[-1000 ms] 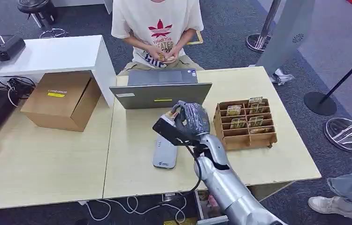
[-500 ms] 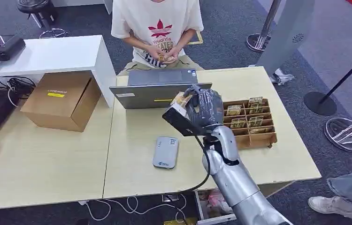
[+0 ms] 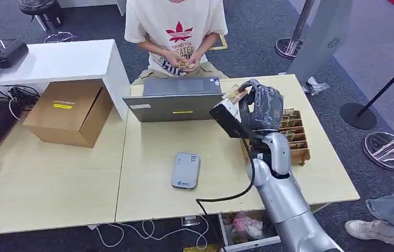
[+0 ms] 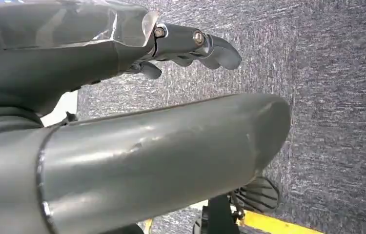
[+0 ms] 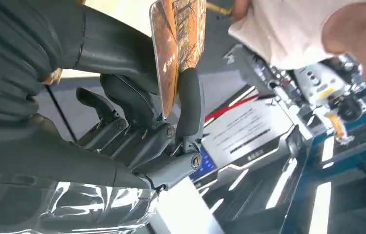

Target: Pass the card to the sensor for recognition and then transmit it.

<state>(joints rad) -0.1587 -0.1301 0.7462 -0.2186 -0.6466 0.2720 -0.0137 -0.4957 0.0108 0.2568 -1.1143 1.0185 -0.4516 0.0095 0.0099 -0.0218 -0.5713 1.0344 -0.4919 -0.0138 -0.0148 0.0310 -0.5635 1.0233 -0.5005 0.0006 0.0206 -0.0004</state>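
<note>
Resting at the far left of the pale wooden table (image 3: 53, 184): brown cardboard box (image 3: 69, 111) with a yellow label. Beside it, toward the middle, grey laptop (image 3: 176, 102) with its lid tilted back, facing a seated person in a white T-shirt (image 3: 176, 29). Lying flat on the tabletop nearer the robot, apart from the laptop: small grey rounded card sensor (image 3: 186, 170). Raised above the table's right half, clear of the sensor and just right of the laptop's corner: right hand (image 3: 255, 107), dark-fingered, pinching an orange-brown printed card (image 5: 177, 41) upright between thick thumb and a dark finger (image 5: 190, 100). Behind the hand, partly hidden, wooden compartmented card rack (image 3: 294, 137) with more cards standing in its slots. Hanging over grey carpet: left hand (image 4: 191, 44), fingers (image 4: 222, 51) gently curled, holding nothing.
</note>
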